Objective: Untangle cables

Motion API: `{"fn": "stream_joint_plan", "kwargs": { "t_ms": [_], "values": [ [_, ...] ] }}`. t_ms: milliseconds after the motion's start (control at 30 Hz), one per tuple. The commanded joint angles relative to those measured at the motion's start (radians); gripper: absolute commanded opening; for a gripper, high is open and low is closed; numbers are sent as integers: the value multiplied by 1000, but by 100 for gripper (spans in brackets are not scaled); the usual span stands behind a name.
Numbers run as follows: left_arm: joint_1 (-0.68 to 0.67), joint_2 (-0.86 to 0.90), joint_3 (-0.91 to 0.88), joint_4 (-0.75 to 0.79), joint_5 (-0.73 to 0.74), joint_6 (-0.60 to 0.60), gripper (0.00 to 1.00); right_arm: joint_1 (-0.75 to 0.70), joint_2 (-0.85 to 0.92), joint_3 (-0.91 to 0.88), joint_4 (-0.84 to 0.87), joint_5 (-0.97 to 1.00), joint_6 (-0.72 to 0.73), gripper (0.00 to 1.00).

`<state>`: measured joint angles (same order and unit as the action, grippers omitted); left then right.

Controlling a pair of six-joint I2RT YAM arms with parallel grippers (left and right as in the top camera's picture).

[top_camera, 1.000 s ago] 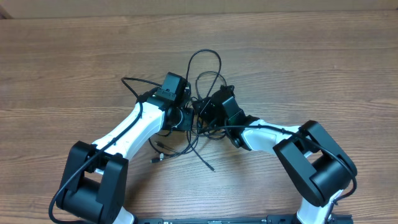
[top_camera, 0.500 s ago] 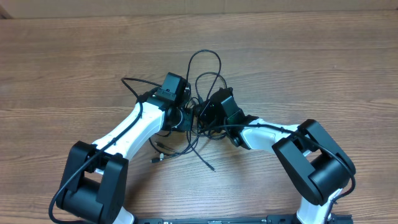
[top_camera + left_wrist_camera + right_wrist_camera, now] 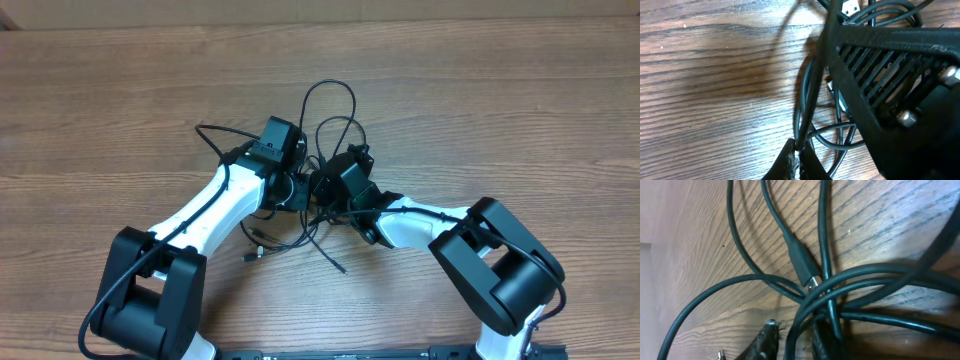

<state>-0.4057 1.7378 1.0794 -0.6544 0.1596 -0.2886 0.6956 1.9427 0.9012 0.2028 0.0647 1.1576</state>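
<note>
Starting out on the left of the knot of cables (image 3: pixel 816 288): the left arm (image 3: pixel 215 205) reaches across the wooden table (image 3: pixel 500 90) and runs right up to the knot's left edge. The left gripper (image 3: pixel 796 159) is pinched tight, fingertips pressed together, and one thin black strand rises straight out from between them, so it has a cable in its grip. Just below and left of the knot, a loose end with a small silver-tipped plug (image 3: pixel 252 255) lies flat on the wood. Another tail trails away from the knot towards the near edge.

Now the knot itself, sitting mid-table, squeezed between the two wrists. Several black cords cross over one another here. A tall open loop stands out on its far side, clear of both arms. Up close, a slim black plug (image 3: pixel 800 262) with a metal tip points into the crossing, and a thick bundle of strands sweeps off to the right of it.

On to the right side of the knot: the right gripper (image 3: pixel 792 342) is nosed right into the strands. Its two fingertips stand slightly apart with at least one cord running between them. Whether they are actually clamping that cord, I can't tell from here. Behind it, the right arm (image 3: pixel 420 222) bends away from the knot, low over the table.
</note>
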Motion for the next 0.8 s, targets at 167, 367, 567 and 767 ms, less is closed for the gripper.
{"fn": "stream_joint_plan", "kwargs": {
  "t_ms": [167,367,567,767],
  "values": [
    [0,8,-13,-10,-15,-3,4,-16,45,-15,8,-3,-26,4],
    [0,8,-13,-45,-97,-29,4,-112,-198,-16,-80,-259,-228,4],
    [0,8,-13,-31,-97,-64,4,-289,-299,-16,-106,-756,-362,4],
    [0,8,-13,-28,-97,-68,4,-478,-299,-16,-262,-980,-529,4]
  ]
}}
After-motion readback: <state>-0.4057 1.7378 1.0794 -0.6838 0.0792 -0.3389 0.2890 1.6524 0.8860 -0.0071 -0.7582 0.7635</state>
